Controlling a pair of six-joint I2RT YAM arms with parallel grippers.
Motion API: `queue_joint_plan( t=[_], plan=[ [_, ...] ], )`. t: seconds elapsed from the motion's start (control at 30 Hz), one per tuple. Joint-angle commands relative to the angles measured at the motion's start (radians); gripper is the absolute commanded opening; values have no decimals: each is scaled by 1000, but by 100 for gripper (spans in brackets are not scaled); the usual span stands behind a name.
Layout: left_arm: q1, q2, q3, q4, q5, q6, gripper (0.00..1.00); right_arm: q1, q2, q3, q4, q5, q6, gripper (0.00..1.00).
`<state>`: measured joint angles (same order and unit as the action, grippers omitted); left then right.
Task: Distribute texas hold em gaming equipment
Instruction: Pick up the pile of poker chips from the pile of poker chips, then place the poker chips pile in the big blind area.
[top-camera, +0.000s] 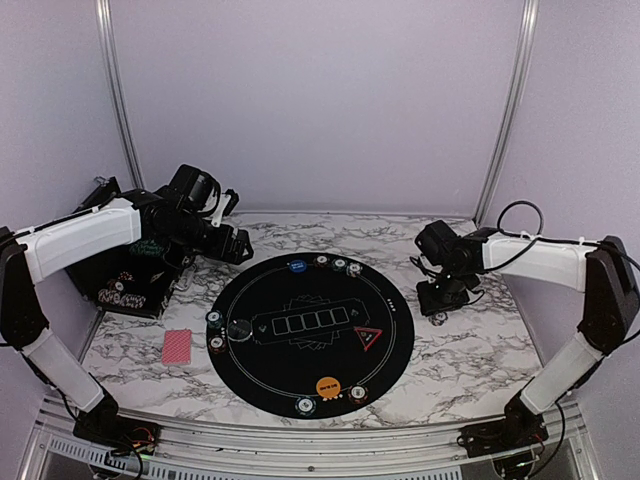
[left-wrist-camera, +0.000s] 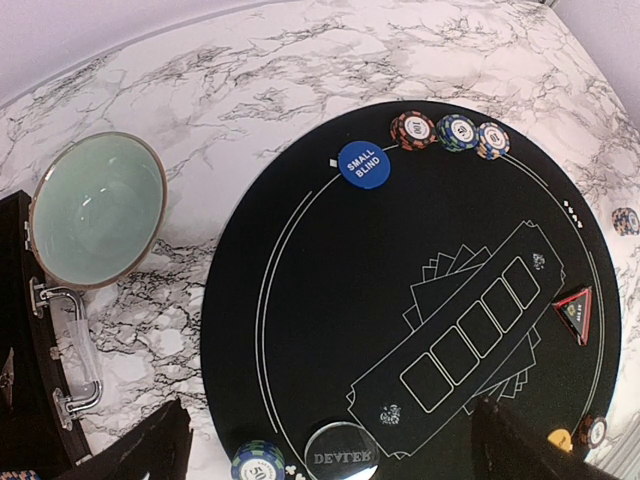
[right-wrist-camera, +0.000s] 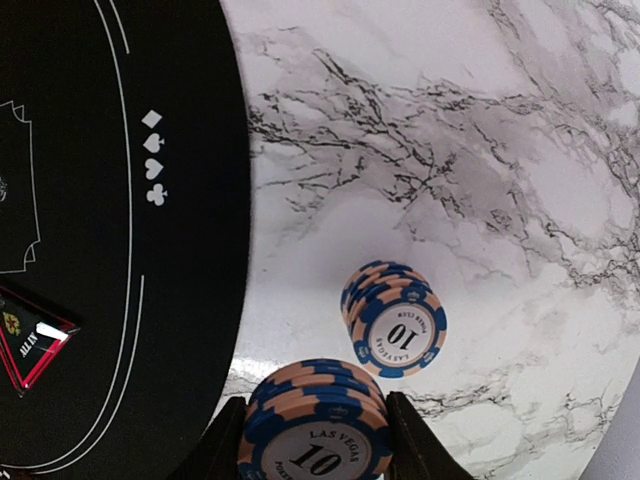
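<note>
The right pincer (right-wrist-camera: 315, 445), at the bottom of its wrist view, is closed on the held chip stack (right-wrist-camera: 313, 420), blue-and-pink chips marked 10, with one finger pressed to each side. Whether the stack's base touches the counter (right-wrist-camera: 480, 150) I cannot tell. A second chip stack (right-wrist-camera: 393, 318) of the same kind sits on the marble just above and right of it, apart from it and just off the edge of the round black mat (right-wrist-camera: 120, 200). I judge the held stack is being set down for the seat at the right of the mat. To do that well, lower it level until the bottom chip lies flat and keep a gap to the neighbour so an opening finger does not clip it. Then part the fingers only slightly and rise straight up so the top chips are not dragged off. The left pincer (top-camera: 232, 246), at the upper left of the overhead view, is spread wide and holds nothing. The red-backed playing cards (top-camera: 177, 346) lie on the counter left of the mat, while the red triangle marker (top-camera: 367, 337) and orange disc (top-camera: 328, 386) rest on it. The counter is a glossy white marble pattern with grey veins, probably slick under chips. Pale lilac walls (top-camera: 320, 100) and metal uprights (top-camera: 113, 90) enclose it.
</note>
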<state>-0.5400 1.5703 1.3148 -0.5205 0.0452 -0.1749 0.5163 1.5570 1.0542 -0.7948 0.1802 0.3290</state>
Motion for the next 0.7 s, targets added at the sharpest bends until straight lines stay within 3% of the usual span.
queue_joint_plan(
  t=[0.0,0.67],
  plan=[
    [6,2,-7,12,15,1,99,45,-47,40,-34,19,52,26],
    [6,21,-7,12,22,0,99,398,-31,-49,29,-7,412,27]
  ],
)
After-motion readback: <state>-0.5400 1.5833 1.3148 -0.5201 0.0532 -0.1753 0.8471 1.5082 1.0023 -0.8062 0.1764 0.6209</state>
